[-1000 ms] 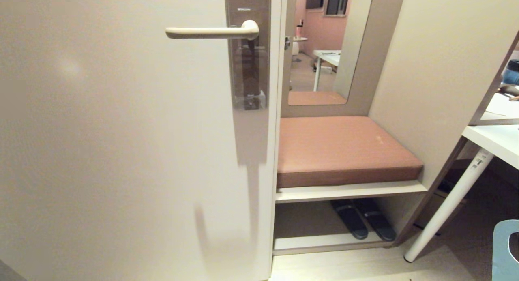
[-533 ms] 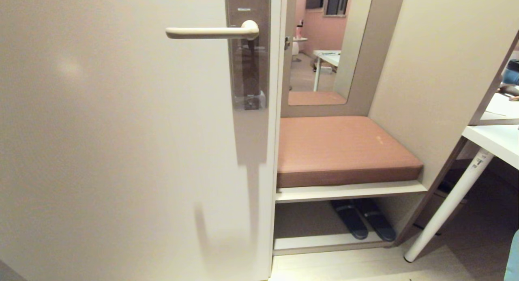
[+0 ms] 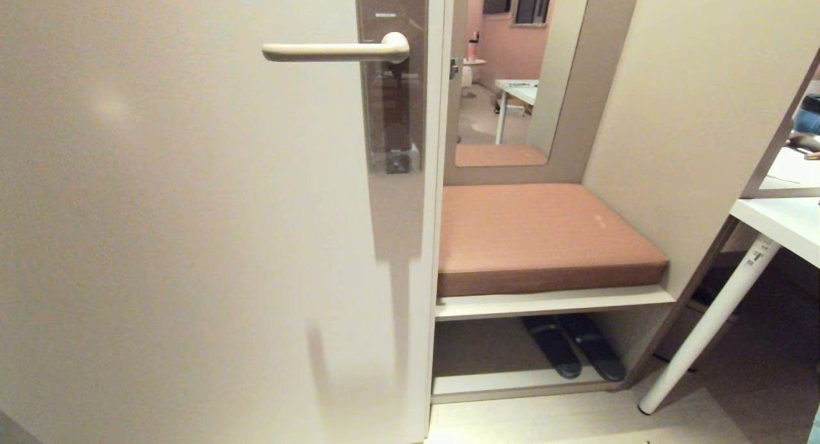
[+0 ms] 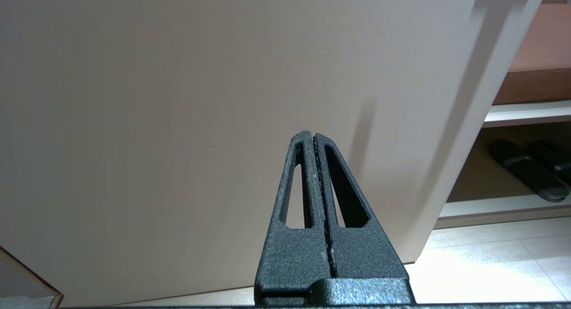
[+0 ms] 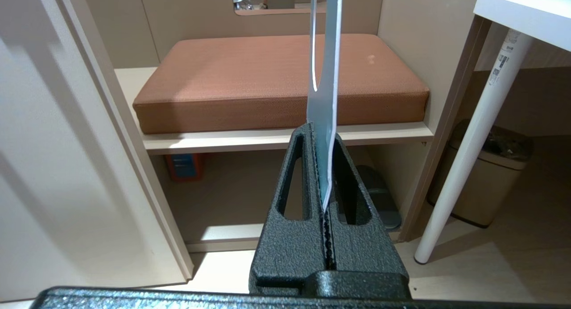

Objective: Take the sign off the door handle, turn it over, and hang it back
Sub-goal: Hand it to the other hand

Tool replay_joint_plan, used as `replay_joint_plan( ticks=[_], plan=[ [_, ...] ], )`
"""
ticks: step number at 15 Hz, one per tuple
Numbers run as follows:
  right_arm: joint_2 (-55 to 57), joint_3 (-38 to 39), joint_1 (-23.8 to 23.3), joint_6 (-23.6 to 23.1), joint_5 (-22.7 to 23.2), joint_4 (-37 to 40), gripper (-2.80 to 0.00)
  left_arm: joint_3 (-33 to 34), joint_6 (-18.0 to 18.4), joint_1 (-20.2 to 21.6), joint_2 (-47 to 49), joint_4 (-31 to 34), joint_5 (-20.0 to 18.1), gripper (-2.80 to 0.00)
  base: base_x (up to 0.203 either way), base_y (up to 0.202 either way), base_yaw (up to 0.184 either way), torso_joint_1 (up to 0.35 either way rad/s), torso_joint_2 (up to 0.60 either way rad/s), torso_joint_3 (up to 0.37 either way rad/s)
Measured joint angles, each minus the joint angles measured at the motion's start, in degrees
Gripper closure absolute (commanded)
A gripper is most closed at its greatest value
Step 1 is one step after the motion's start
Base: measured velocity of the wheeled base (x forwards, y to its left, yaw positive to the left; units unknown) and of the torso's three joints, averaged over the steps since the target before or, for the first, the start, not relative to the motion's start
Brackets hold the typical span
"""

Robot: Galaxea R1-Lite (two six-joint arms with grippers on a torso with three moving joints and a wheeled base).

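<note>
Door handle (image 3: 333, 49): cream lever, horizontal, upper centre of the head view, free end pointing toward frame left. Nothing hangs on it. It sits on a tall brown backplate (image 3: 392, 79) at the door's (image 3: 179, 226) right edge.

Sign (image 5: 324, 72): off the handle, pinched in the right gripper (image 5: 322, 135). In the right wrist view it shows edge-on at upper centre, a thin blue-grey strip with a white edge, rising from between the fingers and running out the top of the frame. Lettering cannot be read from this angle. In the head view only a sliver of blue-grey shows at the lower right corner; whether that is the sign I cannot tell.

Right gripper: fingers pressed onto the card's lower end, lower centre of its own view. Neither arm appears in the head view.

Left gripper (image 4: 313, 136): fingers pressed together, nothing between them, lower centre of the left wrist view, pointing at the plain face of the door.

Surroundings, head view: brown cushion (image 3: 544, 239) on a low shelf, centre right; pair of dark slippers (image 3: 573, 354) under the shelf; mirror (image 3: 512, 79) above the cushion. White bench (image 3: 778, 223) at right edge with one slanting white leg. Right wrist view also shows a beige bin (image 5: 482, 170) behind that leg.
</note>
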Motion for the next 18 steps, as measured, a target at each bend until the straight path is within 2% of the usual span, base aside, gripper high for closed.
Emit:
replay_joint_plan(
  ticks=[18],
  plan=[
    [0.0, 0.0, 0.0, 0.15, -0.13, 0.02, 0.0, 0.0, -0.02, -0.01, 0.0, 0.02, -0.01, 0.0, 0.0, 0.0, 0.0, 0.0, 0.0, 0.0]
  ],
)
